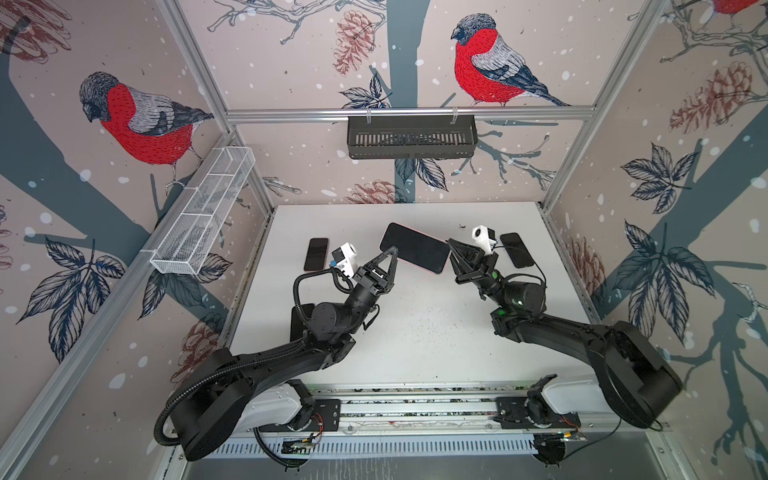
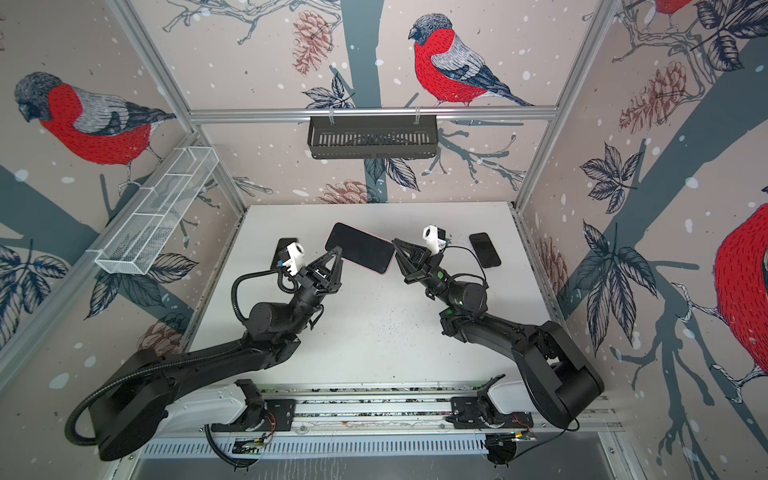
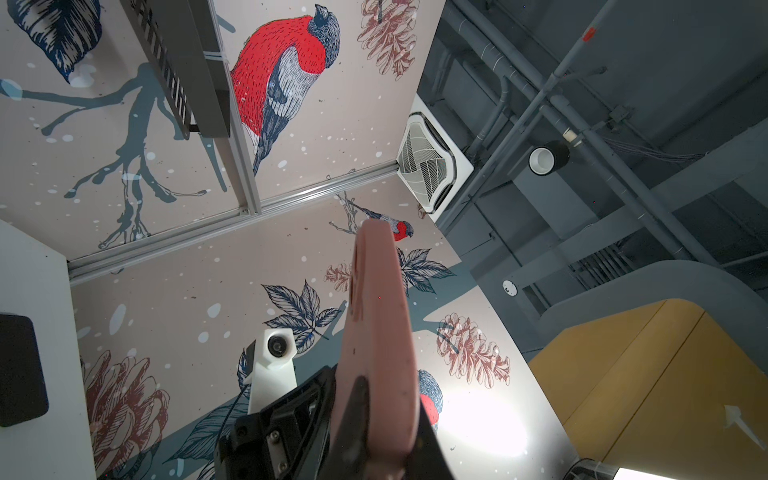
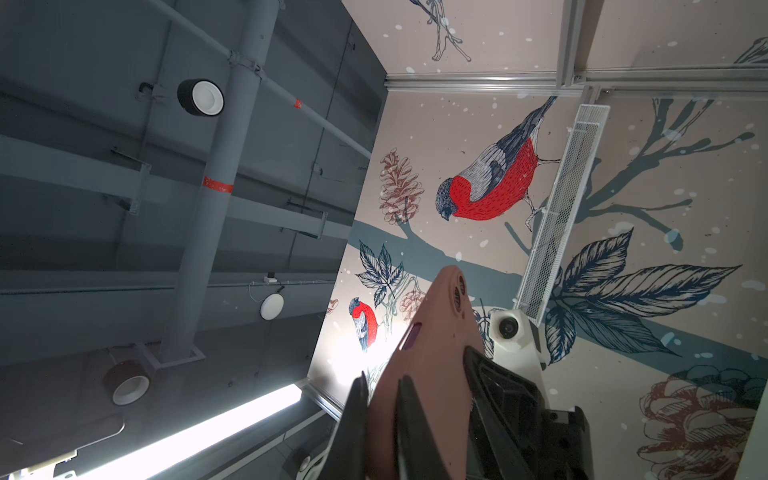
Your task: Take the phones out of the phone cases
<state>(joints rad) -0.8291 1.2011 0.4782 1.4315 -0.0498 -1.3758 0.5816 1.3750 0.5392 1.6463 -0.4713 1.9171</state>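
Note:
The phone (image 1: 415,246) (image 2: 360,247), dark screen up, sits in a pink phone case (image 3: 379,316) (image 4: 432,365) and is held off the white table (image 1: 415,332) between both arms. My left gripper (image 1: 392,252) (image 2: 338,251) (image 3: 386,415) is shut on its left end, one finger over the screen and one under the case. At the opposite end, my right gripper (image 1: 451,246) (image 2: 397,245) (image 4: 382,399) is shut on the case edge. In both wrist views only the case's pink back shows.
Two other dark phones lie on the table, one at the left (image 1: 316,254) and one at the right (image 1: 516,250). A dark flat thing (image 1: 300,320) lies under the left arm. A black basket (image 1: 411,137) hangs on the back wall, a white mesh basket (image 1: 203,212) on the left wall.

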